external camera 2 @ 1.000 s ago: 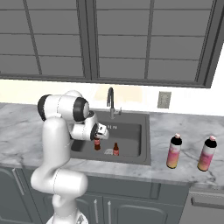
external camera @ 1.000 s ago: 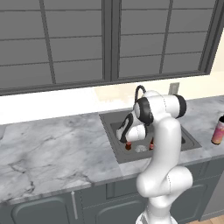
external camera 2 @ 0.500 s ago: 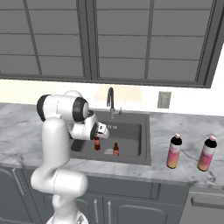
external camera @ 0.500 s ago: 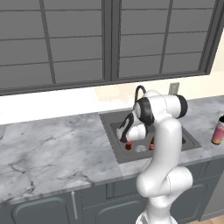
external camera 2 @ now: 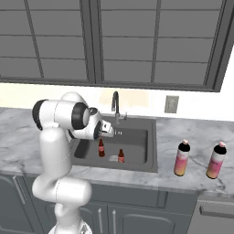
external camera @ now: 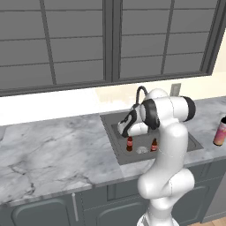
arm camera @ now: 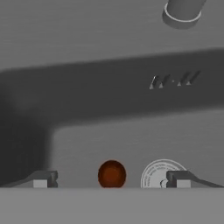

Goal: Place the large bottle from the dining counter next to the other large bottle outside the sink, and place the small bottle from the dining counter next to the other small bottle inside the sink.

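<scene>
Claw (arm camera: pixel 111 179) released, fingers spread wide above the sink (external camera 2: pixel 151 137), red cap of a small bottle (arm camera: pixel 112 173) between them without touching, second small bottle (external camera 2: pixel 121 156) nearby beside the drain (arm camera: pixel 159 174), two large pink-orange bottles (external camera 2: pixel 181 158) upright on the marble worktop (external camera 2: pixel 192 178) right of the basin.

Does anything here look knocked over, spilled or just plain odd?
Nothing stands out. Two small bottles stand upright inside the sink, and two large bottles stand upright on the counter to its right. The hand is open above one small bottle.
</scene>
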